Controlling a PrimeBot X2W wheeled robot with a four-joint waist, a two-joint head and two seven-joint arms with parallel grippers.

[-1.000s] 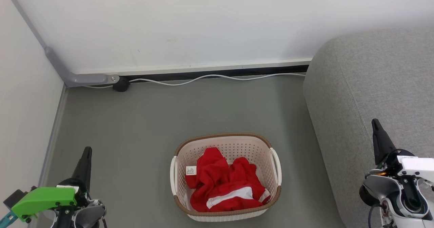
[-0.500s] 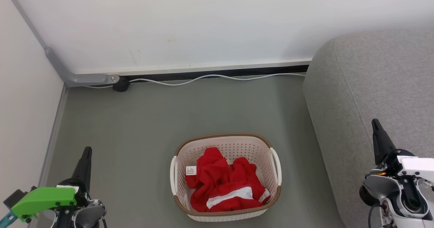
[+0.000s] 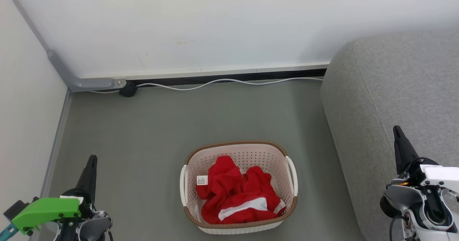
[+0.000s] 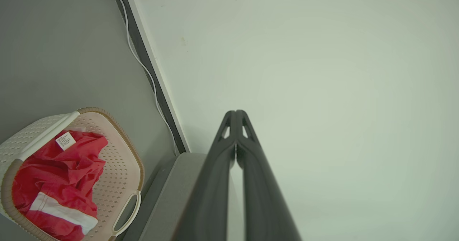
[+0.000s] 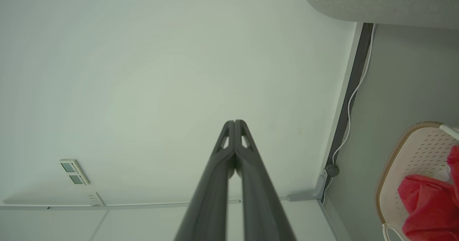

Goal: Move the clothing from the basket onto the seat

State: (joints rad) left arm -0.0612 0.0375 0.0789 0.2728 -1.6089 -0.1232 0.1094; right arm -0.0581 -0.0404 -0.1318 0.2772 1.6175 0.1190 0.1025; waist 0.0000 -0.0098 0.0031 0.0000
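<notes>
Red clothing with a white band and a white label lies crumpled in the cream basket, which stands on the grey floor in the lower middle of the head view. The grey seat rises to the basket's right. My left gripper is shut and empty at the lower left, well left of the basket. My right gripper is shut and empty at the lower right, in front of the seat. In the left wrist view the left gripper points at the wall, with the clothing and basket at lower left. The right gripper likewise faces the wall.
A white wall runs along the back, with a white cable along its base and a grey conduit at the left corner. A second wall closes the left side. Open grey floor lies between the basket and the back wall.
</notes>
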